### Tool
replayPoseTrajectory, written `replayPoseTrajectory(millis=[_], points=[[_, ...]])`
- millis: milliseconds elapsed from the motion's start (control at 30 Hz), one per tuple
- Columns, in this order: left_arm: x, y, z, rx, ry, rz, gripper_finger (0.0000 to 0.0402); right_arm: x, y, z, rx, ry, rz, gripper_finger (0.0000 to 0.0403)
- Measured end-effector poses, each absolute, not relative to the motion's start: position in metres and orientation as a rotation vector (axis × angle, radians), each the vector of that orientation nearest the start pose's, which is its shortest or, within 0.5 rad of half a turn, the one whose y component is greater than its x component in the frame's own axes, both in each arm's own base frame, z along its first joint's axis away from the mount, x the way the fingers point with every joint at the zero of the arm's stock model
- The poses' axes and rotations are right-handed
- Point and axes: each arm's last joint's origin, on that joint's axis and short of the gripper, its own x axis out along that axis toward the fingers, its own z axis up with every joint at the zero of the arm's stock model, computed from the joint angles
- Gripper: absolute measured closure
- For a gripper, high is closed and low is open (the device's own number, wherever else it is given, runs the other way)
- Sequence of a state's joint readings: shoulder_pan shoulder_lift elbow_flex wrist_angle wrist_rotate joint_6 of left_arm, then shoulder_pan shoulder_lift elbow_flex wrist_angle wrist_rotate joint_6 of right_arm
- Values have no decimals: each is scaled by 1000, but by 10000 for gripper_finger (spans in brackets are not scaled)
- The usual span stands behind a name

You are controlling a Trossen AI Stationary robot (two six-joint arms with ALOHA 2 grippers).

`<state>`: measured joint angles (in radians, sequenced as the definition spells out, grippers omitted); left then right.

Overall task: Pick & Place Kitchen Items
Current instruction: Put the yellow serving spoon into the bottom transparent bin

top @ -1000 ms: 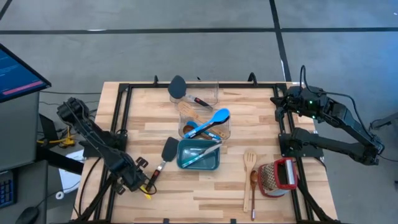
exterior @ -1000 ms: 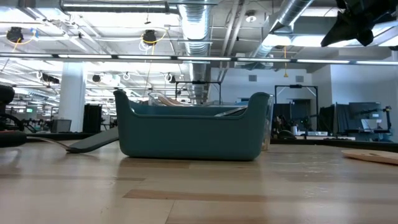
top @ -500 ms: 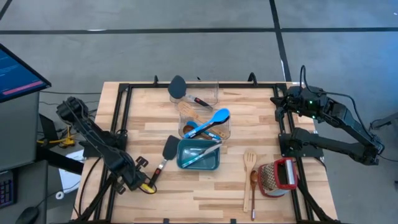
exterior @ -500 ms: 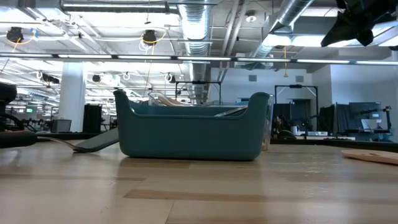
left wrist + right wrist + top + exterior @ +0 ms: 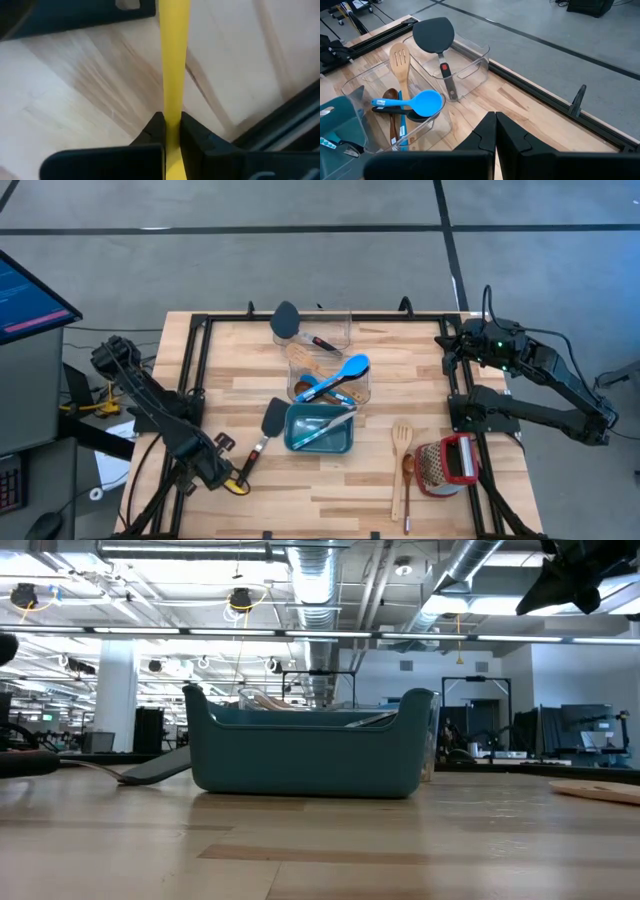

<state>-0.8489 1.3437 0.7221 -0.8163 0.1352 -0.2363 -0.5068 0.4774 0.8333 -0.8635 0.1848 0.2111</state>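
Item: slim yellow plastic utensil handle point(image 5: 173, 60), we judge light, stiff, slick; left gripper point(image 5: 172, 131) clamps its end, right gripper point(image 5: 495, 129) closed, idle

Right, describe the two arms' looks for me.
Both arms are dark, jointed tubes with loose black cabling. The left end effector has blocky black fingers. The right end effector matches it, and a small green light glows on its arm.
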Motion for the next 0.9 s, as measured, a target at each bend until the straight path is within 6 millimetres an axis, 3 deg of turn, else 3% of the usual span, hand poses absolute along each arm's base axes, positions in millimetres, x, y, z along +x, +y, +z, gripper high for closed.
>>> replayPoseTrajectory(millis=[267, 533, 667, 900], points=[[153, -147, 196, 311, 1493, -495, 394, 66, -43, 320, 281, 438, -729, 403], [191, -98, 224, 290, 1458, -99, 394, 66, -43, 320, 274, 441, -727, 403], [213, -68, 251, 312, 1369, 106, 394, 67, -42, 320, 281, 436, -697, 403], [251, -22, 317, 447, 1207, 378, 394, 66, -38, 329, 299, 411, -606, 403]])
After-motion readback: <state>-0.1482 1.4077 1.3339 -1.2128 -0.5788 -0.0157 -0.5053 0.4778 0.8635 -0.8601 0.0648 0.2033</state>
